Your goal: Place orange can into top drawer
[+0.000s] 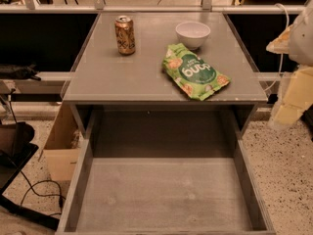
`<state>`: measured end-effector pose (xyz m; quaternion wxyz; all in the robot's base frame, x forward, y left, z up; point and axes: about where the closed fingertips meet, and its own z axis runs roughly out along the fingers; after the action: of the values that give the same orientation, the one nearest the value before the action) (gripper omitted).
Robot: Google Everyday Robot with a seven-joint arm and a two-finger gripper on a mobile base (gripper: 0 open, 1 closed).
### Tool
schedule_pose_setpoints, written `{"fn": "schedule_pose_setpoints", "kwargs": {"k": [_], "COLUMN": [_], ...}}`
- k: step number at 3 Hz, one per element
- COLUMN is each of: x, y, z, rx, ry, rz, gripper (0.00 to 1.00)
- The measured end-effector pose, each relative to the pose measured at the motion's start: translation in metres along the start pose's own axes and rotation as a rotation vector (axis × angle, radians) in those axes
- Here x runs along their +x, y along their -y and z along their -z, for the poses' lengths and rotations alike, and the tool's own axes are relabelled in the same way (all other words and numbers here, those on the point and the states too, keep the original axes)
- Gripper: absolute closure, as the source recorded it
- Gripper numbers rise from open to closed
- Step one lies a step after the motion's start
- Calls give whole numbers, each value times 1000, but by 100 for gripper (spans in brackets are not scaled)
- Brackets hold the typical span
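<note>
The orange can (pixel 124 35) stands upright on the grey table top (pixel 127 77), at the back left. The top drawer (pixel 164 195) is pulled wide open below the table's front edge; its flat grey bottom holds nothing. My gripper (pixel 292 99) shows as a pale yellowish shape at the right edge of the view, beside the table's right side and above the floor. It is far to the right of the can and touches nothing.
A white bowl (pixel 192 34) stands at the back right of the table top. A green snack bag (pixel 194 72) lies in front of it. A cardboard box (pixel 61 141) stands on the floor to the left, with black cables (pixel 34 190) near it.
</note>
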<state>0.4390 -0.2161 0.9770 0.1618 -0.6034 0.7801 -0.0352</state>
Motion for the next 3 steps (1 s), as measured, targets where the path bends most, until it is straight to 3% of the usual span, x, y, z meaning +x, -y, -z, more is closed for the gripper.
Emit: {"fn": "schedule_pose_setpoints", "kwargs": {"k": [1,2,3], "x": [-1,-24,-76], "y": [1,27,84], "z": [1,-15,-37], "rx": [6,27,66], "ry": [5,126,371], "rz": [1,-25,-84], "gripper": [0,0,0]}}
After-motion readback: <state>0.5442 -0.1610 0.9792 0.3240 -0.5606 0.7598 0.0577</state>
